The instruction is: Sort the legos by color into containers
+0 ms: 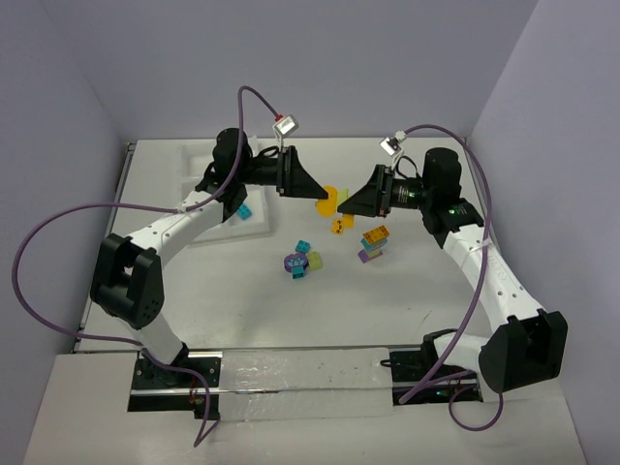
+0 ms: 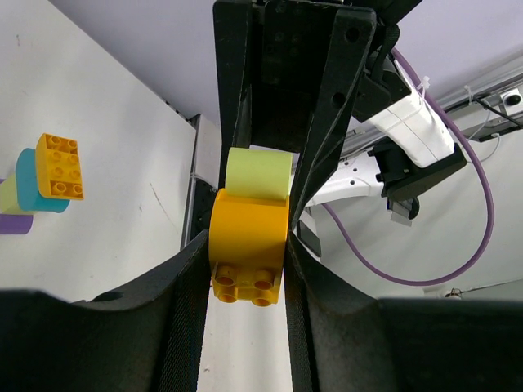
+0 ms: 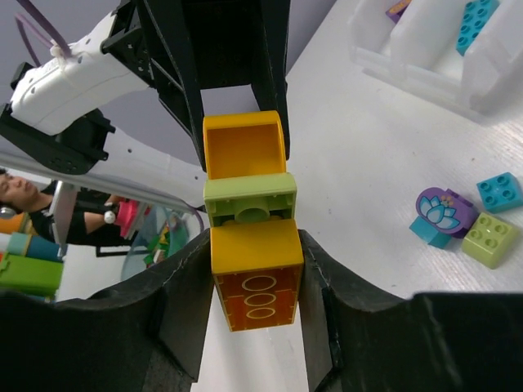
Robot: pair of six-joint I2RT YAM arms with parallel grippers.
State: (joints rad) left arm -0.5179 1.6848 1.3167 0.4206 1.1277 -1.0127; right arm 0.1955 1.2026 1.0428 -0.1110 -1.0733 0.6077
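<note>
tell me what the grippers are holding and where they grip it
One orange-lime-orange clump, shared: the right gripper pinches one orange end by its sides, the left gripper the other orange end.

The left gripper [image 2: 249, 273] pinches one orange end of an orange-and-lime clump [image 2: 249, 233]. Beyond that clump the right gripper [image 2: 265, 151] grips its other orange end. Right of the clump, well apart, a multicolour stack [image 2: 49, 175] lies on the white table [image 2: 122, 212].
</note>
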